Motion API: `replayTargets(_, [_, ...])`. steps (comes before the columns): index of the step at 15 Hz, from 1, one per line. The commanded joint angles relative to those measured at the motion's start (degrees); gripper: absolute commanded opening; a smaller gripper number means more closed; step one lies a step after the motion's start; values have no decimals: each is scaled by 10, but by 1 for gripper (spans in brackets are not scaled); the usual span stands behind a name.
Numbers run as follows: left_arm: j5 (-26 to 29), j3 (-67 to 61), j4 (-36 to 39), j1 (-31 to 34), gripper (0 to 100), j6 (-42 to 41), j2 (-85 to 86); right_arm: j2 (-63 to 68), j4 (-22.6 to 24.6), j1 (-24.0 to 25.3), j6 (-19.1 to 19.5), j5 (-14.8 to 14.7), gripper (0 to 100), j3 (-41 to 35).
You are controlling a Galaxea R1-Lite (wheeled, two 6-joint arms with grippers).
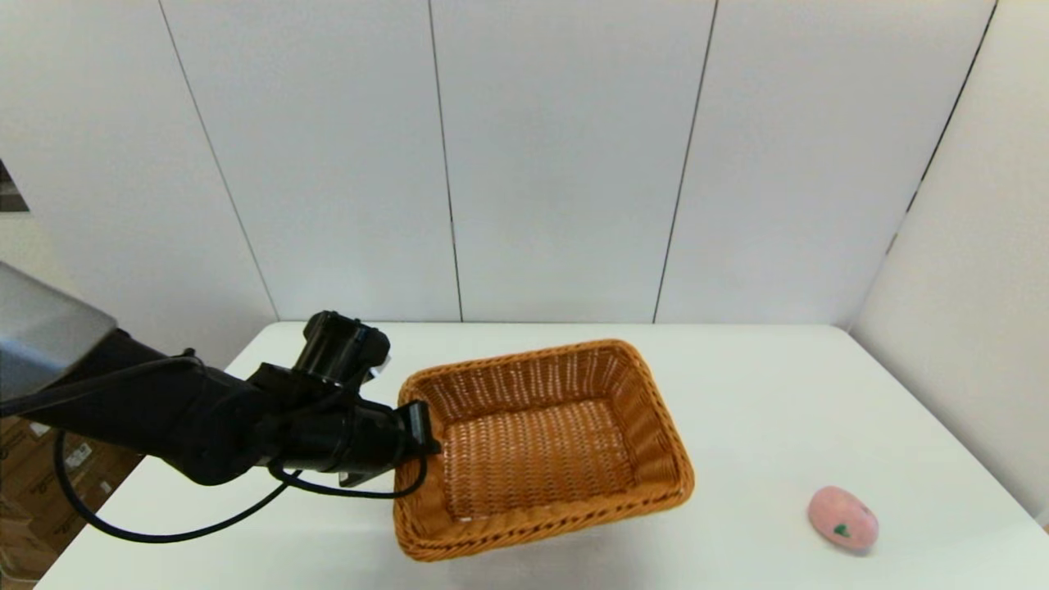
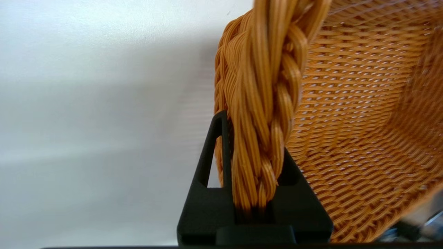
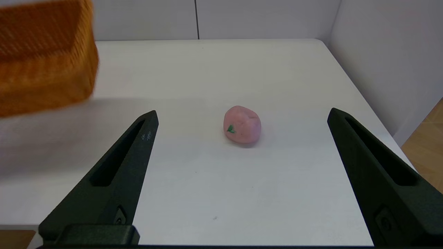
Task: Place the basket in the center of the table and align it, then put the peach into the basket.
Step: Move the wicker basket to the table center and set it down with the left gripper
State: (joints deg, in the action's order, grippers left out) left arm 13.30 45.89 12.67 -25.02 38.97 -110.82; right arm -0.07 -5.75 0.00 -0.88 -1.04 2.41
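Head view: you see the left pincer (image 1: 422,430) clamped on the short-side rim of the basket (image 1: 541,447), which tilts above the worktop (image 1: 762,393); the peach (image 1: 842,518) lies well apart from that pincer, on the basket's far side.

Left wrist view: both fingers (image 2: 211,166) grip the braided rim.

Right wrist view: the right pincer (image 3: 242,116) is spread wide, the peach well beyond its tips, down on the table. You can read no writing.
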Motion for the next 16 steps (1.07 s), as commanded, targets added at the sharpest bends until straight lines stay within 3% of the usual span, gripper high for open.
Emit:
replayTargets(1, [23, 3, 1, -15, 0, -48, -62, 1, 0, 0, 0, 0, 100, 0])
replayTargets(5, [53, 25, 2, -27, 0, -54, -66, 1, 0, 0, -2, 0, 100, 0])
replayTargets(16, [34, 50, -1, -34, 0, -53, -98, 1, 0, 0, -2, 0, 100, 0])
